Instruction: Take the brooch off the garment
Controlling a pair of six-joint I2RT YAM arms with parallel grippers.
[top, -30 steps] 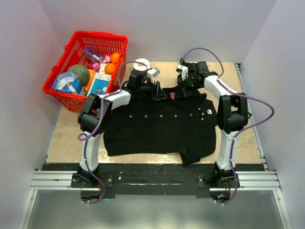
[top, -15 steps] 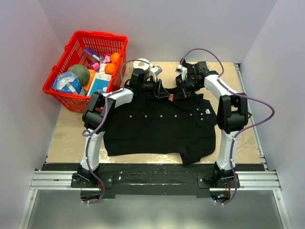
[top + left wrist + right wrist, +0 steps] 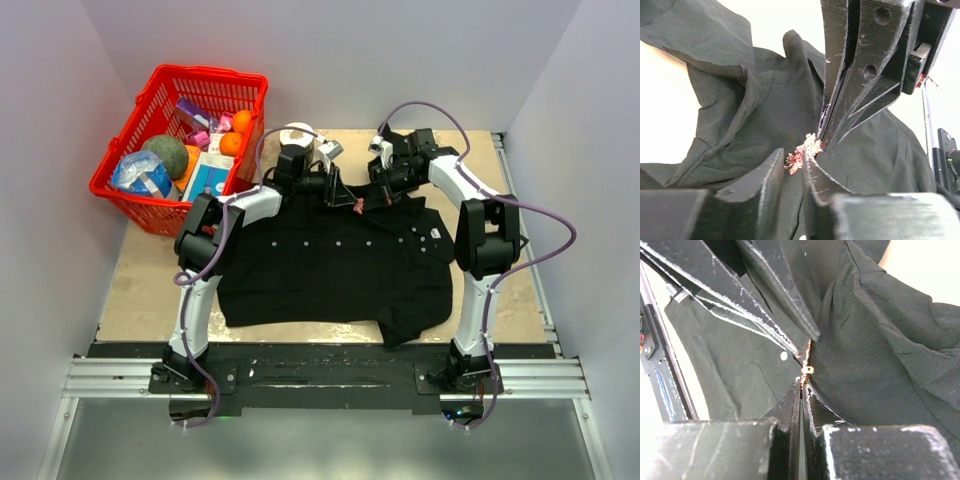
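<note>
The garment (image 3: 330, 265) is a black shirt spread on the table, bunched up at its far edge. The brooch (image 3: 357, 204) is a tiny reddish-pink pin on that bunched cloth. In the left wrist view the brooch (image 3: 800, 155) sits at the tips of my left gripper (image 3: 792, 160), whose jaws stand a narrow gap apart around it. My right gripper (image 3: 802, 382) is shut, its tips pinching the brooch's edge (image 3: 807, 367). In the top view the left gripper (image 3: 340, 192) and right gripper (image 3: 372, 196) meet tip to tip over the brooch.
A red basket (image 3: 135, 195) with fruit and packets stands at the back left. A white round object (image 3: 297, 133) lies behind the left wrist. White shirt buttons (image 3: 340, 243) run across the cloth. Grey walls close in both sides.
My left gripper has moved right and slightly away from the camera, closing in on the brooch. The right gripper has stayed at the brooch.
</note>
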